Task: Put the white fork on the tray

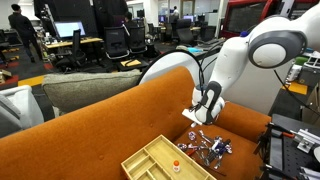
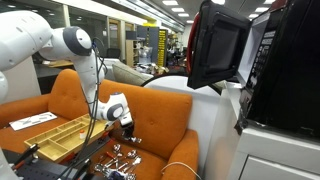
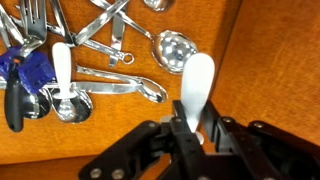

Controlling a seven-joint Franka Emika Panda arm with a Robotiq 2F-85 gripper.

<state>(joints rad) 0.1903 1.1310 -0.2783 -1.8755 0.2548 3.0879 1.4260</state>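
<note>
Where clutter lies: cutlery heap (image 3: 100,45) on orange surface (image 3: 270,60), left of white fork (image 3: 198,80).
Fork axis: out from claw (image 3: 193,128), rounded end far.
Claw: clamped on fork.

The carrying surface is an orange sofa seat (image 1: 245,127), and its woven fabric fills the wrist view (image 3: 265,60). Two things rest on it in both exterior views. The tray (image 1: 135,155) (image 2: 70,125) sits flat on the cushion, and just beside it lies a loose heap of metal cutlery (image 1: 207,148) (image 2: 120,160). In the wrist view the heap shows forks (image 3: 35,15), a spoon (image 3: 173,50), a long spoon (image 3: 125,88) lying crosswise, a white-handled piece (image 3: 62,68) and what may be a blue-handled tool (image 3: 25,70), partly buried. The pieces overlap and point in different directions.
</note>
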